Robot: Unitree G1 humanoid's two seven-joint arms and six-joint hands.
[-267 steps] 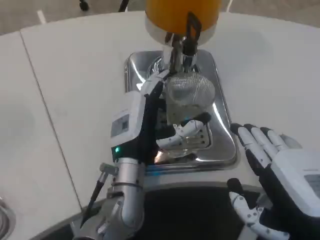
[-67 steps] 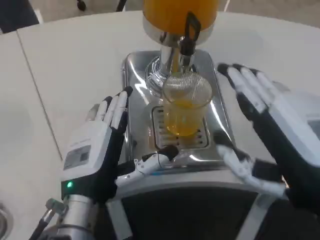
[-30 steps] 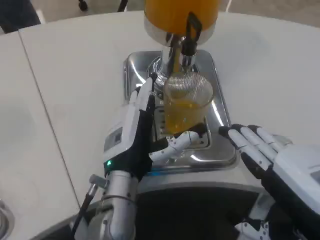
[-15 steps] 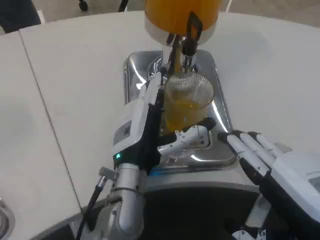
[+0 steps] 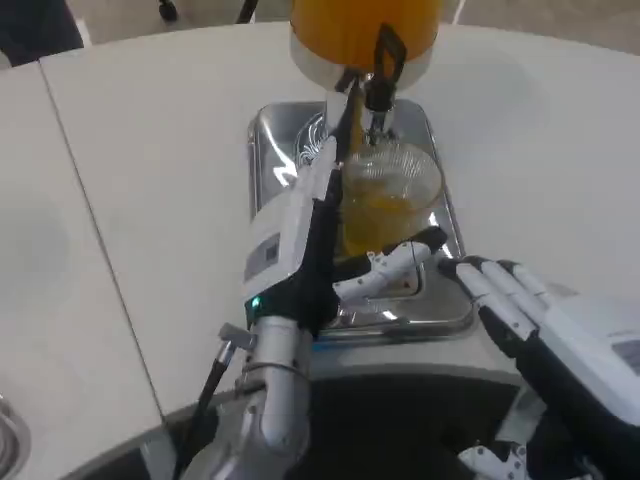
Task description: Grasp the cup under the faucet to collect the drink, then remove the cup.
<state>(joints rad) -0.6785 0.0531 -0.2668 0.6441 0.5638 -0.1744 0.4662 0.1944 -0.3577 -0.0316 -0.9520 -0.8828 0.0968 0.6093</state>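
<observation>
One clear ribbed plastic cup (image 5: 391,205), partly full of orange drink, stood on the single shiny steel drip tray (image 5: 440,290) beneath the one faucet (image 5: 372,95) of the orange dispenser (image 5: 364,28), near the white table's (image 5: 150,180) near edge. The left hand (image 5: 330,235) stood open at its side, thumb in front. The right hand (image 5: 520,310) waited beside the tray, spread and empty. The thin wall looked light, slick and crushable, so a gentle mid-height hold, kept upright, seemed wise.

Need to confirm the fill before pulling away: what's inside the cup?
The cup holds orange drink, up to roughly half its height. The left hand is open at its left side, hiding the lower part, so the exact level is unclear.
</observation>
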